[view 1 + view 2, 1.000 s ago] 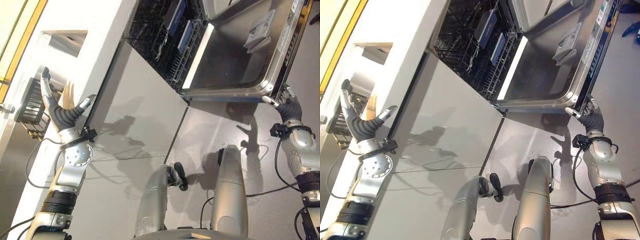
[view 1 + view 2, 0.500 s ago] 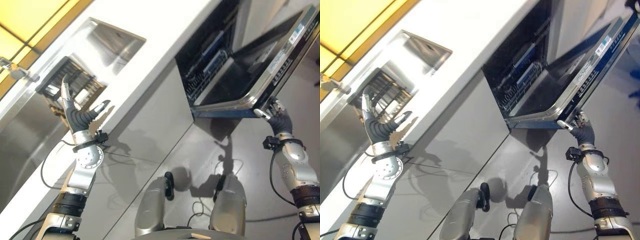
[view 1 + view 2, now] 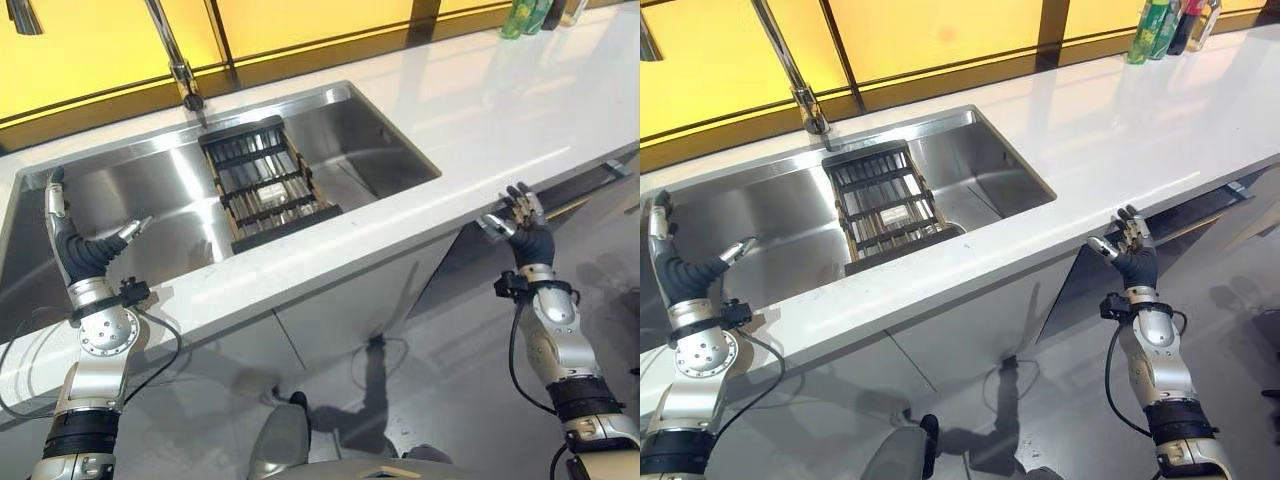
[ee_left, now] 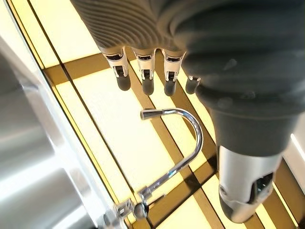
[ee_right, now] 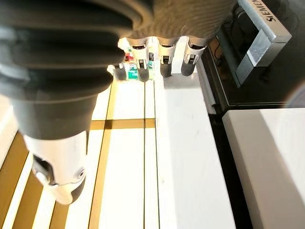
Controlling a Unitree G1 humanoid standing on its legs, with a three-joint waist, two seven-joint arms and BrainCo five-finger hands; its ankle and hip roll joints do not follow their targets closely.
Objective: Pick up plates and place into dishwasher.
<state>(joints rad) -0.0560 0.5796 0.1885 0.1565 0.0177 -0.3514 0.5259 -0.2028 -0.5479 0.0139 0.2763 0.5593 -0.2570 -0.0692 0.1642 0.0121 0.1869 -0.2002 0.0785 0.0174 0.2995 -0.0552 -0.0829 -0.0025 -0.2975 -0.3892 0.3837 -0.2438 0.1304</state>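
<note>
Steel sink [image 3: 120,185] beside raised, empty left hand [image 3: 78,250].

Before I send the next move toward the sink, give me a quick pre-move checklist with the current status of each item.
1. Left robot hand free: ok, fingers straight, holding nothing, raised over the sink.
2. Right robot hand free: ok, fingers straight and empty, at the front edge of the white countertop.
3. Plate located: not ok, no plate can be made out; the black rack in the sink looks empty apart from a small pale item.
4. Dishwasher door open for loading: not ok, it stands nearly shut, only a dark gap under the countertop.
5. Faucet clear of the left robot hand: ok, it stands apart behind the sink.
</note>
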